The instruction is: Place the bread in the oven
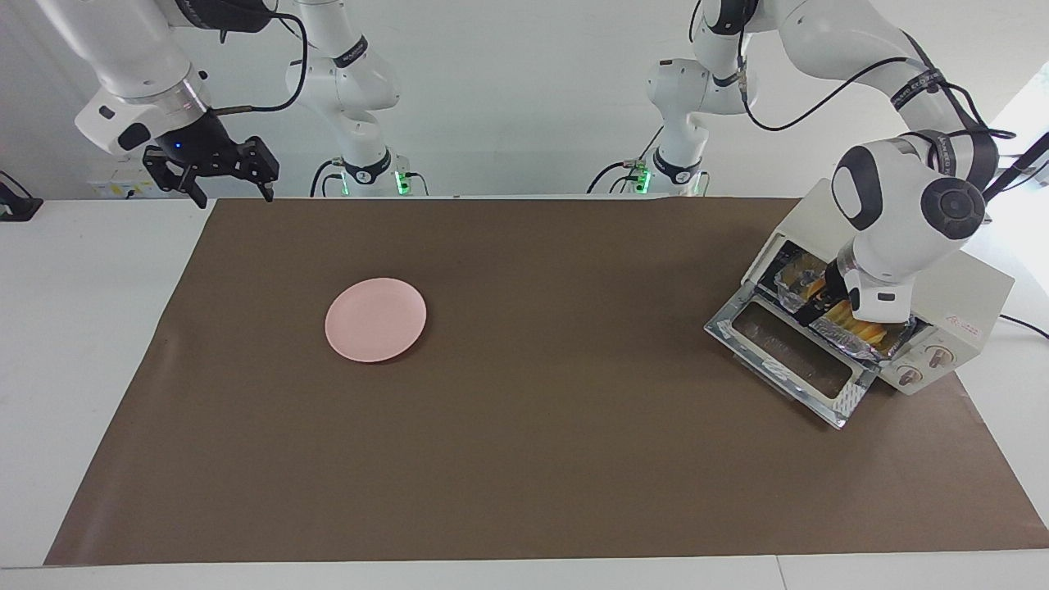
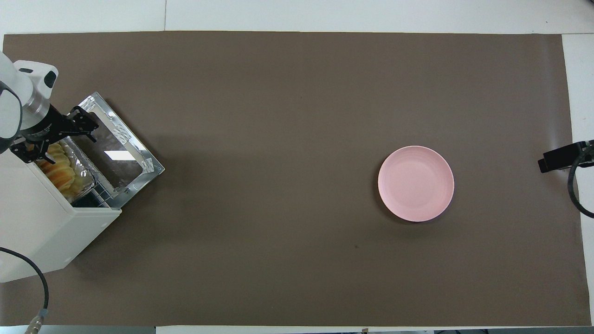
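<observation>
Left gripper (image 2: 52,133) spread wide at the oven's mouth, fingertips clearly parted in the overhead view — one finger (image 2: 89,124) out over the hinge edge of the dropped door, the other (image 2: 21,150) up against the cream-white casing. Nothing pinched between them. Poised just over the bread (image 1: 848,321), with the wrist coming down from above and hiding part of the opening in the facing view; contact with the loaf hard to judge from either angle.

Bread lying free inside the oven (image 1: 967,299), resting in a crinkled silver foil tray (image 2: 86,175) on the dark wire rack, its yellow-orange ridges visible under the gripper. Oven placed at the left arm's end of the table, turned at an angle on the brown mat (image 1: 574,459), glass door (image 1: 791,360) folded flat down onto the mat in front of it, two knobs showing on the front panel beside the opening.

Right gripper (image 1: 228,190) waiting in the air over the middle of the mat's edge at the right arm's end — fingers apart, empty, touching nothing.

Round pink plate (image 1: 375,319) bare on the mat, toward the right arm's end, well apart from the oven and from both grippers.
</observation>
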Controlling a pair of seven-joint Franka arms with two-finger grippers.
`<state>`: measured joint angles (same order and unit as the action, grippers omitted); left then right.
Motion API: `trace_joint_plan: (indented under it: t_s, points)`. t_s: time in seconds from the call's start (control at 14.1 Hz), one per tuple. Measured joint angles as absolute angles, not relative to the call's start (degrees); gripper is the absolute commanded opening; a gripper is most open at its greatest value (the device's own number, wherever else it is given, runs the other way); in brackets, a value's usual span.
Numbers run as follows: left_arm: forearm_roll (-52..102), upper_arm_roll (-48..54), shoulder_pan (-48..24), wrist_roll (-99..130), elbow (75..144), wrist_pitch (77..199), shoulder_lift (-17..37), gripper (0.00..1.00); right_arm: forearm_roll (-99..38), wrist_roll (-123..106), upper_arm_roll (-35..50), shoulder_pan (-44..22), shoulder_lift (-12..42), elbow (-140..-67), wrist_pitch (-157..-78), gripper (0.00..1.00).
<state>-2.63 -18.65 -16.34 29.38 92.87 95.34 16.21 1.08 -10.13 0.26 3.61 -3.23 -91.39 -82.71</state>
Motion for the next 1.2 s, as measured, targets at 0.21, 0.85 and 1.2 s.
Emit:
trace_joint_plan:
  t_s: [0.21, 0.85, 1.2]
  points:
    - [-2.5, -18.4, -17.2, 27.0, 92.1, 95.1, 14.9, 1.0, 1.1, -10.1, 0.3, 3.6, -3.2, -91.4, -82.7, 1.0]
    - [-1.3, -19.5, -15.5, 9.2, 91.7, 95.9, 6.3, 1.0, 1.1, -10.1, 0.3, 3.6, -3.2, -91.4, -82.7, 1.0]
    - [-1.2, -19.2, -15.4, 9.0, 91.8, 94.5, 3.1, 1.0, 1.1, -10.1, 0.3, 3.6, -3.2, -91.4, -82.7, 1.0]
